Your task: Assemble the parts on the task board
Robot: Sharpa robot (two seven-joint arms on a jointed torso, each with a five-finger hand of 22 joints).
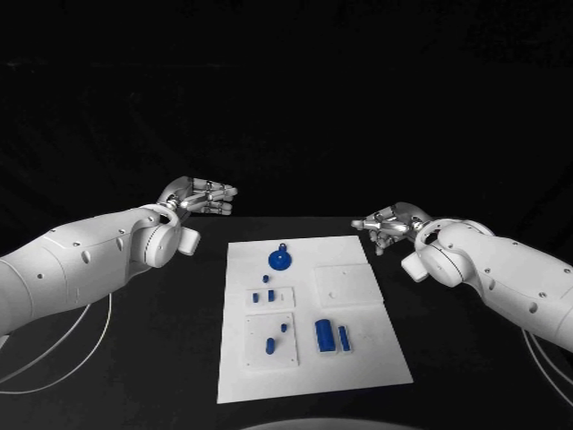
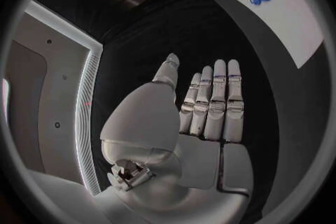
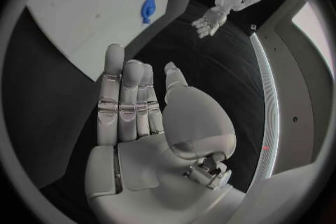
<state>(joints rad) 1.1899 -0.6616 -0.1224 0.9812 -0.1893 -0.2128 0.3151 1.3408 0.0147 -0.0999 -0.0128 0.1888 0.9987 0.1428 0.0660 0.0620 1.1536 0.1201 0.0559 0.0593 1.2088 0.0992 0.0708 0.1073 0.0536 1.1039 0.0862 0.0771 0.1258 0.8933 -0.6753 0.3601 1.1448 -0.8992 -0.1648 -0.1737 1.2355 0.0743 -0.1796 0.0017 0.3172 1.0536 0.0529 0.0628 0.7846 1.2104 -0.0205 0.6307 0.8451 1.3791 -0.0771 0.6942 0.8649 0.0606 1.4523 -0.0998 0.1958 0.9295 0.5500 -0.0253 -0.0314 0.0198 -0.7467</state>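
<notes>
The task board (image 1: 306, 358) lies in the middle of the black surface (image 1: 183, 358), carrying the blue parts: a cylinder (image 1: 324, 335) and a thinner bar (image 1: 345, 338) nearest, small pieces (image 1: 271, 341) in a raised tray beside them, and a round gear-like part (image 1: 279, 260) farther back. Beyond the board's far corners, both hands hover off the board. The left hand (image 1: 204, 198) holds nothing, fingers straight and apart from the thumb. The right hand (image 1: 388, 225) likewise grips nothing, fingers extended. Darkness lies behind.
</notes>
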